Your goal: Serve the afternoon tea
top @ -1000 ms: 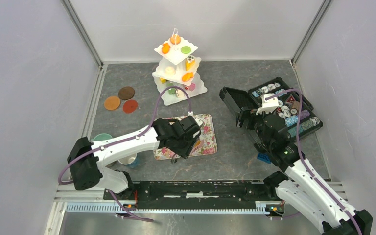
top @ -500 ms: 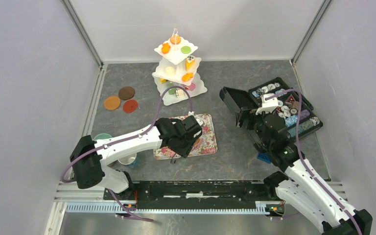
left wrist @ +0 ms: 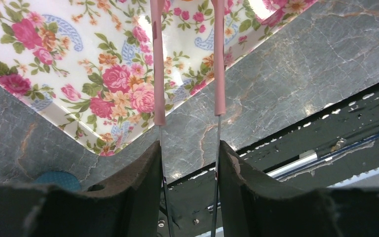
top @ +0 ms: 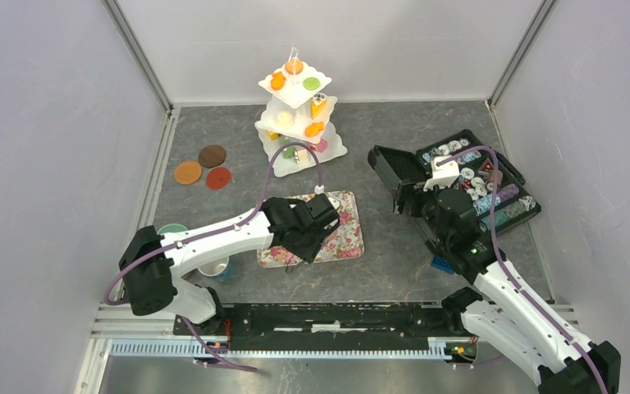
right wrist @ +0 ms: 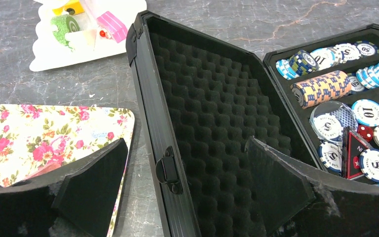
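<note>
- Only the left wrist view shows what the left gripper (left wrist: 189, 150) carries. Its fingers (left wrist: 138, 187) are closed on pink tongs (left wrist: 158, 64), one tong arm against each inner face, above a corner of the floral tray (left wrist: 54, 54). The tong tips run off the top edge.
- Only the right wrist view shows the right gripper (right wrist: 185, 143) spread wide and empty, over the foam lid of the open black case (right wrist: 207, 98). Chips (right wrist: 321, 86) fill the case's right half.
- At upper left, that same view shows the lowest tier of the white tiered stand (right wrist: 49, 57) close up, with a green roll (right wrist: 59, 23), a pink cake (right wrist: 111, 24) and a yellow piece (right wrist: 70, 7).
- The top view alone shows all three tiers at upper centre. The top tier bears three cakes, two orange (top: 278, 80) and one green (top: 311, 83).
- Three saucers (top: 212, 156) lie left of the stand, well apart from the tray: brown, orange and red-orange.
- Two cups sit at lower left, a teal cup (top: 172, 230) and a pale cup (top: 213, 267) partly under the left arm.
- One blue brick (top: 441, 264) lies at lower right.
</note>
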You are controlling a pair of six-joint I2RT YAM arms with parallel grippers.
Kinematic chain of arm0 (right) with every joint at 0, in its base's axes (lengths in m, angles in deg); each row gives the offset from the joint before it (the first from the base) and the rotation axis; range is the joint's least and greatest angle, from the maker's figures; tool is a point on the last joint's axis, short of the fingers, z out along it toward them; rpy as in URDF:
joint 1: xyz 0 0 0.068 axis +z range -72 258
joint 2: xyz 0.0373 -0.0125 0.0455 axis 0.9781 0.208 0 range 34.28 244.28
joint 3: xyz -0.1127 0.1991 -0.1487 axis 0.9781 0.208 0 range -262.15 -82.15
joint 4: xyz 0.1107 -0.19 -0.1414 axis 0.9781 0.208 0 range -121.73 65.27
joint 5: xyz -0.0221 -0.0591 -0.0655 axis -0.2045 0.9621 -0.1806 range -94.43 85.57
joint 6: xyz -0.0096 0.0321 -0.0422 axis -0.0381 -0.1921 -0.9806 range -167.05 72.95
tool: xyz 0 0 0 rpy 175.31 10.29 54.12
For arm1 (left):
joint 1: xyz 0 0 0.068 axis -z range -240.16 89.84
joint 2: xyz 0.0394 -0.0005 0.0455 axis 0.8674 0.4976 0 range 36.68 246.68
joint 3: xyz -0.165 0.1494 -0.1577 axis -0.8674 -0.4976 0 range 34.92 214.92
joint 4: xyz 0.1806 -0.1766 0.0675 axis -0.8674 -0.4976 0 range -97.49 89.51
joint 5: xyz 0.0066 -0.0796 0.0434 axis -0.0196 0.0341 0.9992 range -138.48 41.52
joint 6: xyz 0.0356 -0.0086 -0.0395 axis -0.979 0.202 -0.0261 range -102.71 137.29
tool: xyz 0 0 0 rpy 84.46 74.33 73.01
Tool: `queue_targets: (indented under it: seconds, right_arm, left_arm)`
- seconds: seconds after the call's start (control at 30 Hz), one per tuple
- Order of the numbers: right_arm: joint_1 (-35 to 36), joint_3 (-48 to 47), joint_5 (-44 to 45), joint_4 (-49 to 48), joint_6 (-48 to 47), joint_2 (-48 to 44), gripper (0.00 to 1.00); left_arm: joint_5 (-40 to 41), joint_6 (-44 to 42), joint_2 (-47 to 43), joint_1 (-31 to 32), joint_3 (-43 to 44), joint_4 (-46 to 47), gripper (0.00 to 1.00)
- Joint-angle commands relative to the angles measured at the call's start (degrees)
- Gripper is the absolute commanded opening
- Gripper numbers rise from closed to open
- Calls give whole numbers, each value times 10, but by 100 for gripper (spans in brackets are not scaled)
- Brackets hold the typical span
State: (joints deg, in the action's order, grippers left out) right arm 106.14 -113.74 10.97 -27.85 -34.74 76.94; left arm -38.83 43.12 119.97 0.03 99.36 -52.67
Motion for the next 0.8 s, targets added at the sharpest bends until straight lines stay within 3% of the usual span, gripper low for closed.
queue_targets:
  seconds: [0.0,0.57,0.77]
  right_arm:
    - [3,-8,-5,-25,2,-1,98]
    - [3,-26,15,-1,-8,-16,98]
    - [2,-27,15,0,-6,-21,98]
  left_arm:
    - [34,31,-1,-2,24,-12,2]
    - [-26,13,-66,-66,59,-10,2]
    - [-29,-25,-109,-137,116,-50,2]
